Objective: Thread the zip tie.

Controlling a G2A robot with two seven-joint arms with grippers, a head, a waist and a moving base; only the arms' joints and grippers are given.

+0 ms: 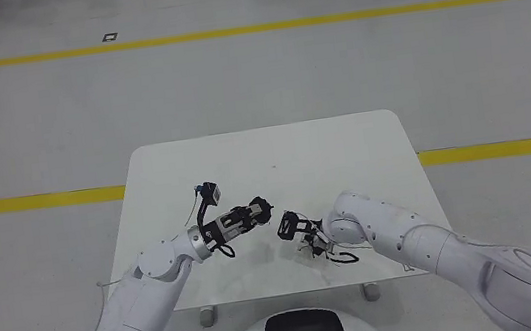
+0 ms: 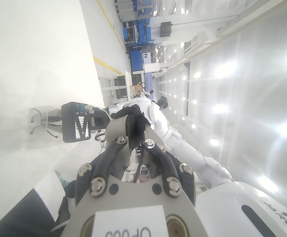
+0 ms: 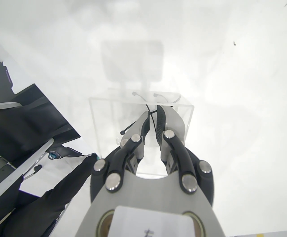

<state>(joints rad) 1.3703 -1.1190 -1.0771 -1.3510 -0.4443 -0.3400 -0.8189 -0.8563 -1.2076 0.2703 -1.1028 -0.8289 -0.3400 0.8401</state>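
On the near half of the counter, a box stands a little right of centre. The right gripper has its jaws reaching down inside the box. A zip tie lies between them, and its head end juts out sideways within the box. Loose ties lie inside the box along one wall. The left gripper is above the counter just left of the right one, facing it, near but apart.

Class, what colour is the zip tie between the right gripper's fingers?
The zip tie is black, clearest in the right wrist view.
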